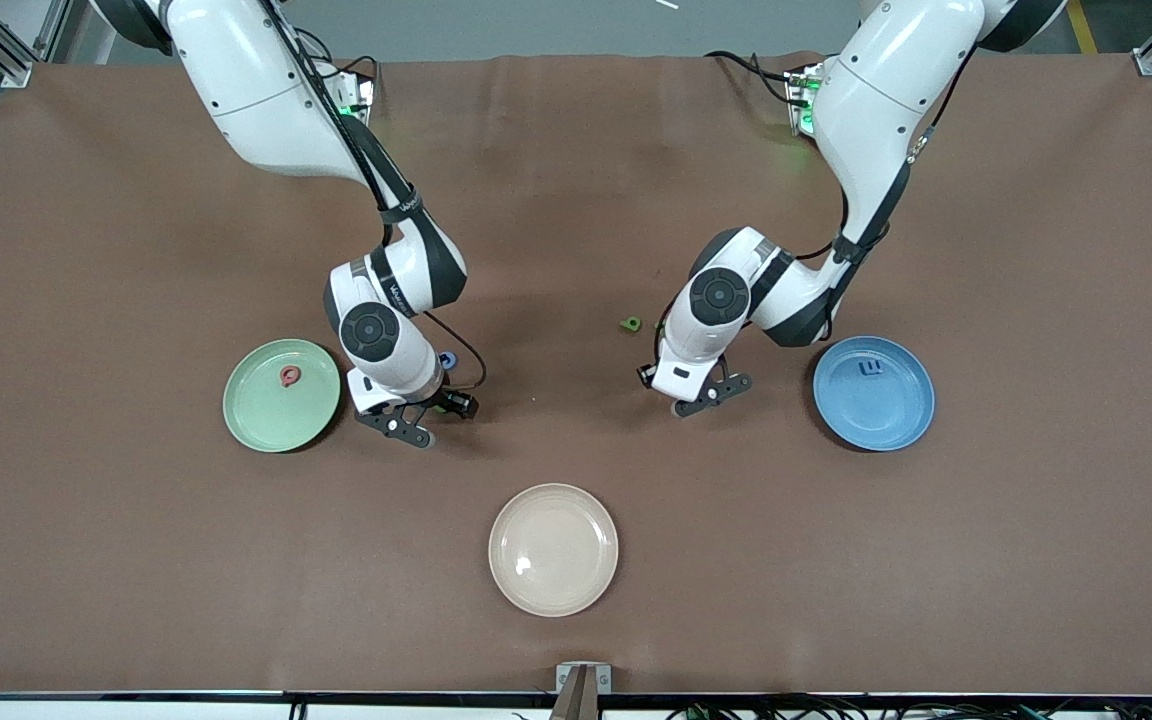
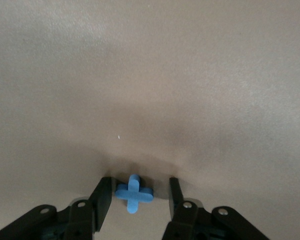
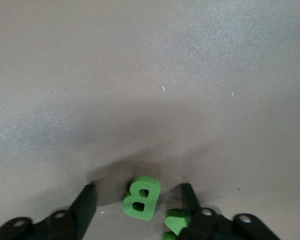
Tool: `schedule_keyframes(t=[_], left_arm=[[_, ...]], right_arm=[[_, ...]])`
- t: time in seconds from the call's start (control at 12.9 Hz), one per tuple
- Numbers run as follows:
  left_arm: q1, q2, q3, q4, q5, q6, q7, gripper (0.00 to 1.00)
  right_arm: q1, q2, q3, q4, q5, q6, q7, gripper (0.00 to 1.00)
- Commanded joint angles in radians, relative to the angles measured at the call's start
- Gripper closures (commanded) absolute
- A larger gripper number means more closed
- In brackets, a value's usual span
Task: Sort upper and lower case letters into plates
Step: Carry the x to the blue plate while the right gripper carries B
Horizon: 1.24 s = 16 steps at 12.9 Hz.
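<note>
Glossy beige plate (image 1: 553, 549); chunky x (image 2: 134, 193) btwn left claw (image 2: 137, 197) fingers.

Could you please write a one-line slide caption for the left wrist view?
Left hand, open, straddles a small chunky blue toy letter x lying on the brown table.

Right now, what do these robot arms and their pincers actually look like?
Both arms are glossy white shells with black joint bands, round black caps and thin black cables. The left gripper and right gripper are small and black, each with two slim black fingers with silver screws.
</note>
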Motion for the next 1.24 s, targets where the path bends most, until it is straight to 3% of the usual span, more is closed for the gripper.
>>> schedule_keyframes(t=[0.0, 0.39, 0.7, 1.0, 1.16], left_arm=[[-0.017, 0.01, 0.006, 0.015, 0.023, -0.015, -0.037, 0.55], [-0.02, 0.007, 0.006, 0.015, 0.024, -0.016, -0.046, 0.78], [0.0, -0.052, 0.005, 0.02, 0.029, -0.137, -0.038, 0.83], [0.076, -0.198, 0.002, 0.003, 0.032, -0.281, 0.093, 0.83], [0.151, -0.261, -0.001, -0.046, 0.032, -0.288, 0.207, 0.83]], right_arm=[[0.014, 0.01, -0.006, 0.008, 0.009, 0.007, 0.014, 0.44], [0.008, 0.009, -0.006, 0.008, 0.01, -0.004, 0.015, 0.93], [-0.05, -0.06, -0.008, 0.023, 0.009, -0.135, -0.029, 0.99], [-0.172, -0.178, -0.009, 0.017, 0.01, -0.318, -0.251, 0.99], [-0.254, -0.218, -0.009, -0.011, 0.01, -0.358, -0.396, 0.99]])
